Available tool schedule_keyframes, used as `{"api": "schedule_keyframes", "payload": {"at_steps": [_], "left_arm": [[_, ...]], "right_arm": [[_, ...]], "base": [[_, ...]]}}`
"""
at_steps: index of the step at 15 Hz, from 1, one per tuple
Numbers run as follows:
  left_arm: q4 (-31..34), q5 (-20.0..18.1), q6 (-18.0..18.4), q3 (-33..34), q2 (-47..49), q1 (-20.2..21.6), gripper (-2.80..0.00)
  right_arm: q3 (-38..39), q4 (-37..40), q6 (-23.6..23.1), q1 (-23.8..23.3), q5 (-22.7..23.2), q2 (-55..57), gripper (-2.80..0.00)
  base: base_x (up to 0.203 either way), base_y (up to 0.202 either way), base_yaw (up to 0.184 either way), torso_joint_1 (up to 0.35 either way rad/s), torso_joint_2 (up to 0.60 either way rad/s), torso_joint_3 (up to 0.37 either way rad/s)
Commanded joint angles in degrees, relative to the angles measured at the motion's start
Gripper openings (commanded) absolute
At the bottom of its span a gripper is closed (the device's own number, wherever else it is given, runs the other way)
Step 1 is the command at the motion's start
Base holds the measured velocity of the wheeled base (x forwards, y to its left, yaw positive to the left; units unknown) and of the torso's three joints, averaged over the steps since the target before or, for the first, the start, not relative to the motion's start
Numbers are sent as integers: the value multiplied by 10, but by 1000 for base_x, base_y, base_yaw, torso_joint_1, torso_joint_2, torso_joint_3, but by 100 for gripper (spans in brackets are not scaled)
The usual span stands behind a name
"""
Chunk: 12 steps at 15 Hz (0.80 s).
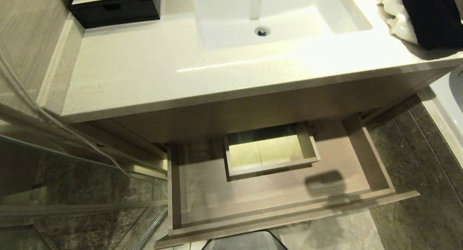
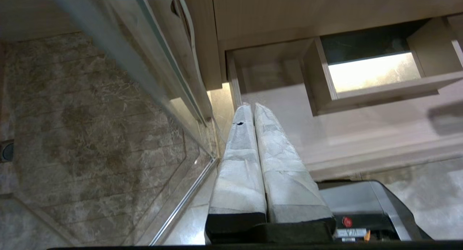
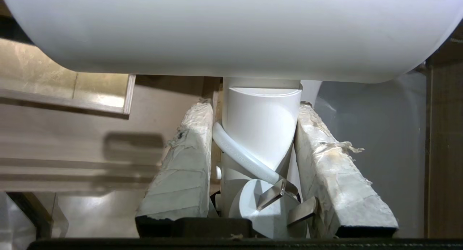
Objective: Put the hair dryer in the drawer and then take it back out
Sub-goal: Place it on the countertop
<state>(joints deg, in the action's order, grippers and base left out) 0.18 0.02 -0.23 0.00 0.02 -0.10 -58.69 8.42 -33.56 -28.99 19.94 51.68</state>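
Note:
The wood-grain drawer point(image 1: 289, 215) stands pulled out under the vanity, with nothing lying inside and a boxed cutout point(image 1: 269, 150) at mid-back. Neither arm shows in the head view. In the right wrist view my right gripper point(image 3: 255, 106) is shut on the handle point(image 3: 260, 123) of the white hair dryer point(image 3: 231, 29), whose barrel fills the picture beyond the fingers. Its cord point(image 3: 242, 156) and plug point(image 3: 275, 195) lie against the handle. The drawer floor point(image 3: 72, 148) shows beyond, with a dark shadow on it. My left gripper point(image 2: 252, 107) is shut on nothing, off the drawer's left front corner.
A pale countertop point(image 1: 144, 76) with a white sink point(image 1: 275, 22) overhangs the drawer. A black box point(image 1: 112, 7) sits at the back left, towels point(image 1: 394, 18) and dark cloth point(image 1: 434, 15) at the back right. A glass panel point(image 1: 72, 192) stands to the left, and my base point(image 1: 246, 242) is below the drawer front.

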Motion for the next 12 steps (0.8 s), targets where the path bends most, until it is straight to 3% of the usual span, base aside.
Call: {"api": "schedule_keyframes", "payload": {"at_steps": [1, 7, 10, 12], "left_arm": [[0, 0, 0, 0, 0, 0, -280], [0, 1, 0, 0, 0, 0, -280], [0, 0, 0, 0, 0, 0, -280], [0, 0, 0, 0, 0, 0, -280]], "right_arm": [[-3, 1, -2, 1, 2, 12, -280], [-41, 7, -15, 2, 1, 59, -280], [-135, 29, -36, 5, 1, 141, -280], [-190, 67, -43, 49, 5, 195, -280]], "base": [[0, 0, 0, 269, -3, 250], [0, 0, 0, 273, -36, 230], [0, 0, 0, 77, -19, 50], [0, 0, 0, 0, 0, 0]]}}
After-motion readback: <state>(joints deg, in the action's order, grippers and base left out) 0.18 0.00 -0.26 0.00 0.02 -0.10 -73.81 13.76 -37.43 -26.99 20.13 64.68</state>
